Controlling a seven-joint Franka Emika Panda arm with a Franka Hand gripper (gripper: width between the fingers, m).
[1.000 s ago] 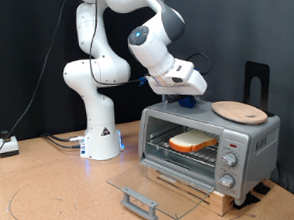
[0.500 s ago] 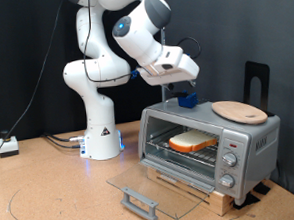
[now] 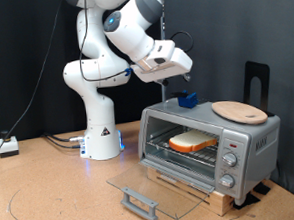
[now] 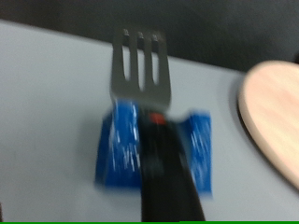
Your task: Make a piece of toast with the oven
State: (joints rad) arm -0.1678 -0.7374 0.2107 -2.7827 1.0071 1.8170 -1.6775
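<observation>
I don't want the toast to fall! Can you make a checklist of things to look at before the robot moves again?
1. Oven open: ok, its door lies flat in front.
2. Toast inside the oven: ok.
3. Wooden plate resting on the oven's top: ok.
4. Fork in sight over the blue holder: ok.
5. Gripper, above the oven, gripping the fork: no, its fingers are open.

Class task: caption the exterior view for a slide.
Gripper above the open oven, toast on its rack, wooden plate on top.
</observation>
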